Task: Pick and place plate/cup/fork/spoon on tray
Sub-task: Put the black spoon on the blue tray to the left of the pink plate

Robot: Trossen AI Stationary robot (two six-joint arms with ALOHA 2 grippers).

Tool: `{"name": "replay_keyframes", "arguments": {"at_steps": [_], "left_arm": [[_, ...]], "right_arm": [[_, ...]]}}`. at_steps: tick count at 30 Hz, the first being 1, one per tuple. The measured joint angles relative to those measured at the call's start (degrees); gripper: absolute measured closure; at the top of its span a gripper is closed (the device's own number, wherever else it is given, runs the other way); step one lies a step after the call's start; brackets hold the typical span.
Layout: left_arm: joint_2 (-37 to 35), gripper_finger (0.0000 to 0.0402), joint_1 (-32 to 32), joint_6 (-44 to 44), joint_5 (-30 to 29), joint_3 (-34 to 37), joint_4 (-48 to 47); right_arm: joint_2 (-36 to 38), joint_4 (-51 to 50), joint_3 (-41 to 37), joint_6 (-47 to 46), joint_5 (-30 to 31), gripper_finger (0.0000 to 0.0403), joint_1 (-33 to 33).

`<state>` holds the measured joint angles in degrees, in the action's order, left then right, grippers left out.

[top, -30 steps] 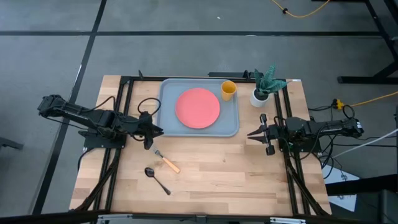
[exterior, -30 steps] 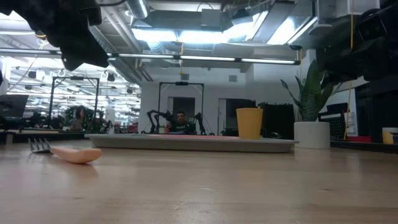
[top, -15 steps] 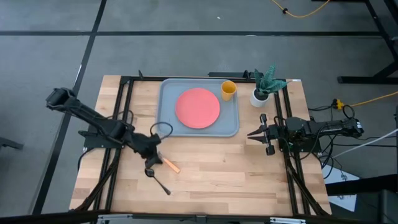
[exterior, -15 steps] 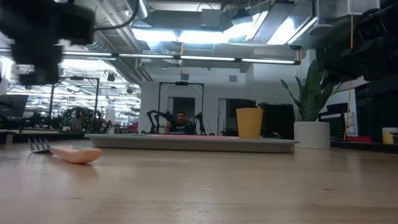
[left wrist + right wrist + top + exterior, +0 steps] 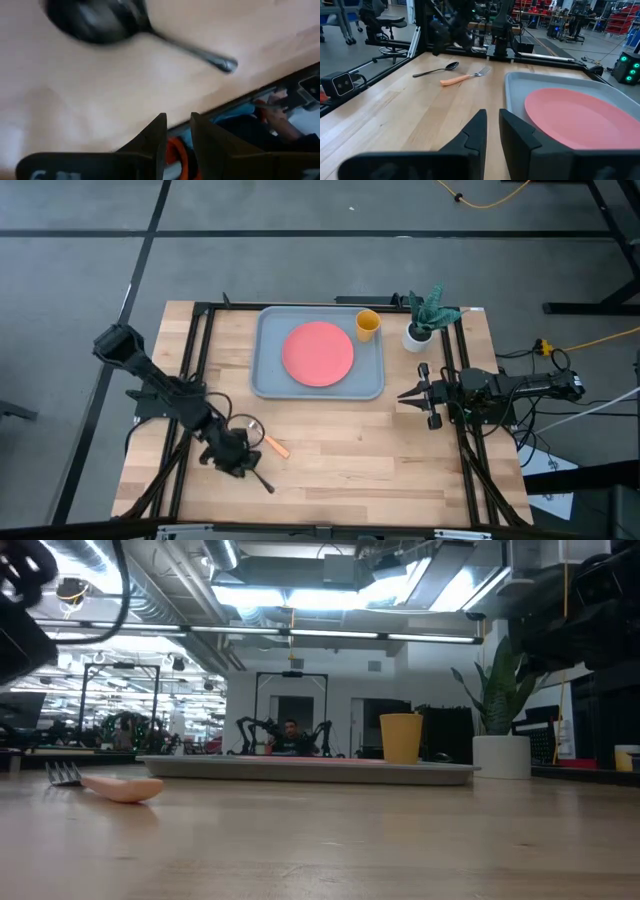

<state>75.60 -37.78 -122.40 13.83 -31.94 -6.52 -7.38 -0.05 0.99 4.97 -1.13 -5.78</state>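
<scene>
Pale wooden planks make up the surface, which sits on a dark frame over a grey floor, and the tray serves as the landmark for everything on it. Inside the tray lies the plate, flat and roughly central, with the cup upright in the tray's far right corner, just beside the plate. Outside the tray, off that same right corner, stands a white pot with a green plant. On the near side of the tray, toward its left end and well apart from it, the fork rests on the bare wood with its orange handle pointing away from the tray; the spoon lies a little farther from the tray than the fork, near it but not touching. The left gripper is down low at the spoon's bowl end, also on the tray's near-left side, and its jaws stand close together with only a narrow gap, holding nothing (the left wrist view shows the spoon lying free on the wood ahead of the fingers). The right gripper waits off the tray's near right corner, pointing toward the tray, its jaws likewise nearly together and empty. From its wrist view the plate, fork and spoon all show.
</scene>
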Motion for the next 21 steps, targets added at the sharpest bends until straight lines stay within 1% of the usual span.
{"name": "replay_keyframes", "arguments": {"at_steps": [4, 7, 9, 11, 12, 16, 21], "left_arm": [[5.3, 0.0321, -0.7, -1.9, 0.7, -5.4, -1.8], [10.3, 0.0321, -0.2, -2.2, 0.8, -9.0, -9.8], [13.8, 0.0321, 0.4, -2.6, 2.8, -10.7, -14.1], [16.4, 0.0321, 0.8, -1.8, 5.0, -12.1, -15.2], [17.4, 0.0321, 0.9, -1.4, 5.1, -12.7, -15.1], [19.7, 0.0321, 2.1, 0.3, 4.3, -14.3, -15.2], [19.8, 0.0321, 5.1, 2.9, 2.9, -14.3, -17.3]], "right_arm": [[0.0, 0.0, 0.0, 0.0, 0.0, 0.0347, 0.0], [0.0, 0.0, 0.0, 0.0, 0.0, 0.0347, 0.0], [0.0, 0.0, 0.0, 0.0, 0.0, 0.0347, 0.0], [0.0, 0.0, 0.0, 0.0, 0.0, 0.0347, 0.0], [0.0, 0.0, 0.0, 0.0, 0.0, 0.0347, 0.0], [0.0, 0.0, 0.0, 0.0, 0.0, 0.0347, 0.0], [0.0, 0.0, 0.0, 0.0, 0.0, 0.0347, 0.0]]}}
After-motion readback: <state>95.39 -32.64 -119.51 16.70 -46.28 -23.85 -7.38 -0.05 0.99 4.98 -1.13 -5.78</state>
